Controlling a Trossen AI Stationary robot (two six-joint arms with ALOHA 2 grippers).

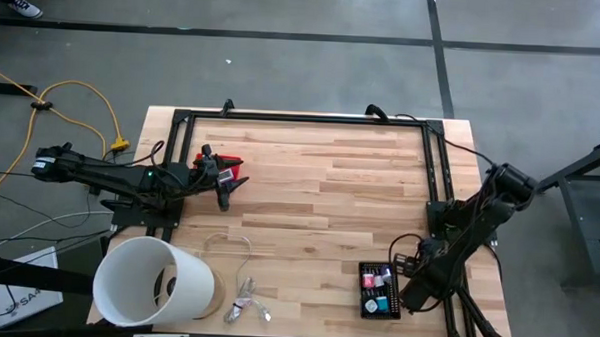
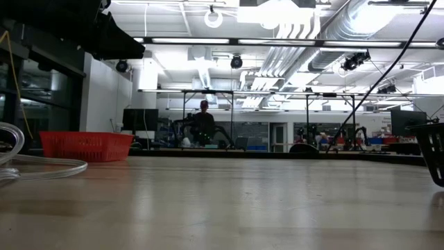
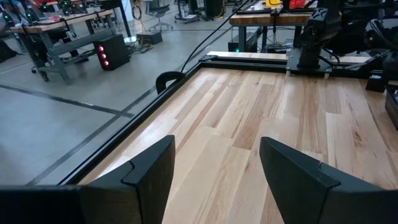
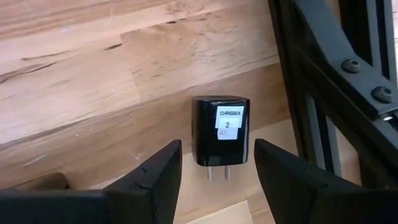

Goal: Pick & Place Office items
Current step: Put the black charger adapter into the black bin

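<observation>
Small office items, pink (image 1: 369, 279), teal (image 1: 380, 302) and white, lie in a black tray (image 1: 361, 309) near the table's near right corner. My right gripper (image 1: 410, 290) is low beside that tray's right side. It is open (image 4: 217, 152), and its fingers stand on either side of a black plug-in charger block (image 4: 220, 127) with a white label. The block lies flat on the wood, prongs toward the camera, untouched. My left gripper (image 1: 231, 191) waits open (image 3: 214, 149) over the table's left part.
A big white tub (image 1: 156, 282) stands upright at the near left corner. A pale wire loop (image 1: 227, 244) with a silvery clump (image 1: 245, 309) lies beside it. A black frame rail (image 4: 336, 81) runs close to the right gripper. Bare wood fills the table's middle (image 1: 329, 190).
</observation>
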